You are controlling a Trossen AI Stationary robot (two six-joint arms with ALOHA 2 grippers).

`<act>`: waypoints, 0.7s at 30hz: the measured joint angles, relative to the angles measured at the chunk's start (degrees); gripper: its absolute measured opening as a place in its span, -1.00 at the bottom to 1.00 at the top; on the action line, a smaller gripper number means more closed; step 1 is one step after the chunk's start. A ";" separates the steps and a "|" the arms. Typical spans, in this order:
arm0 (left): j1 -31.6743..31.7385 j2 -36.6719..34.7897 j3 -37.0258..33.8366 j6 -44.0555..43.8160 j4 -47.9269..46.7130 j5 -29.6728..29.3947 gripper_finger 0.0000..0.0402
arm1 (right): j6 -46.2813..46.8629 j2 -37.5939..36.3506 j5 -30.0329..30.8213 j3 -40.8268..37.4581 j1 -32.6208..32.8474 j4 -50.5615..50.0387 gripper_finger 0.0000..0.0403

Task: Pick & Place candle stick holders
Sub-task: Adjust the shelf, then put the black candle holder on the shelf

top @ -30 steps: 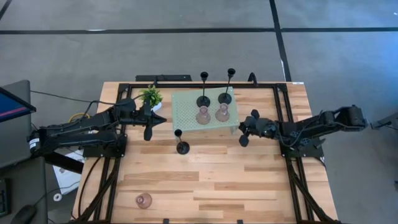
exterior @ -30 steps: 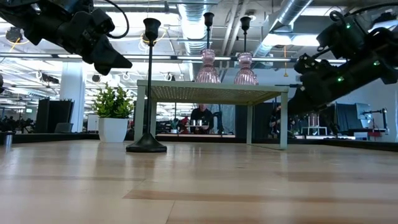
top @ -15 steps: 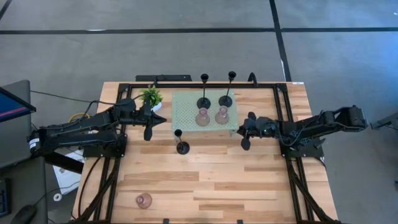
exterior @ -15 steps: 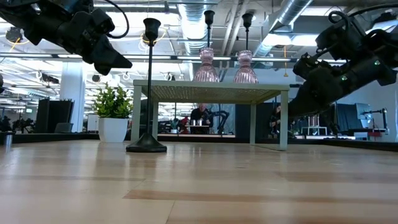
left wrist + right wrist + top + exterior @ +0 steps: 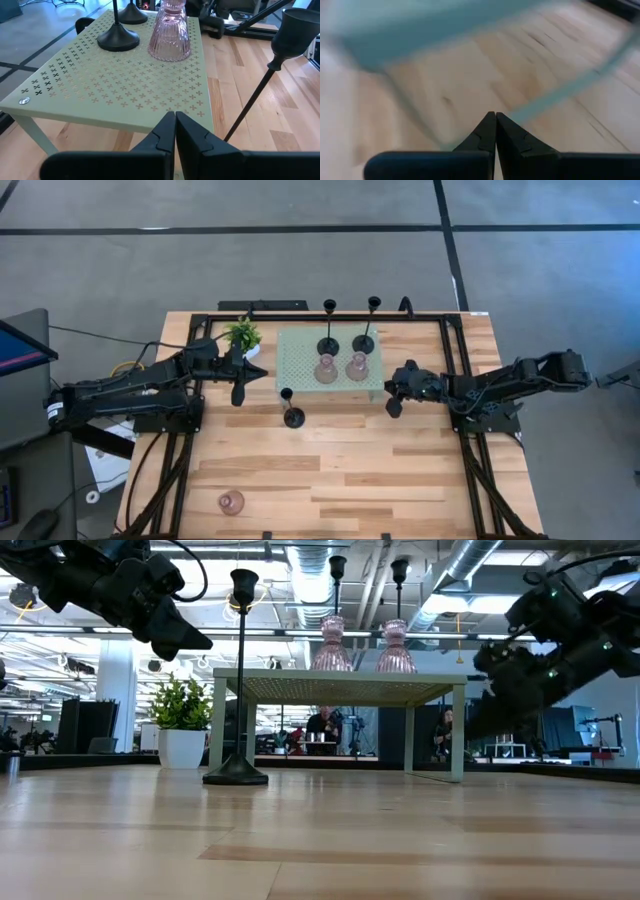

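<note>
Both jaws shut, empty. Black stem (image 5: 291, 409) stands frame centre, below the stand (image 5: 327, 358): left gripper (image 5: 238, 394) must open first, grip it low.

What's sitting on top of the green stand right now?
On the mint-green perforated stand sit two black candle stick holders and two pink glass holders. Nothing appears underneath in the low view.
</note>
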 joint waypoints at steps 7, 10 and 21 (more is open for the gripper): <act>0.00 -0.01 0.00 0.01 -0.07 0.00 -0.94 | 9.50 0.02 2.83 0.00 1.23 -9.01 -1.00; -0.01 -0.01 0.00 -0.01 -0.09 0.01 -0.94 | 11.90 0.02 2.83 0.00 2.92 -10.77 -1.00; -0.18 0.04 0.00 -3.83 -0.42 8.63 -0.94 | 15.57 0.02 2.87 7.86 12.14 -21.62 -1.00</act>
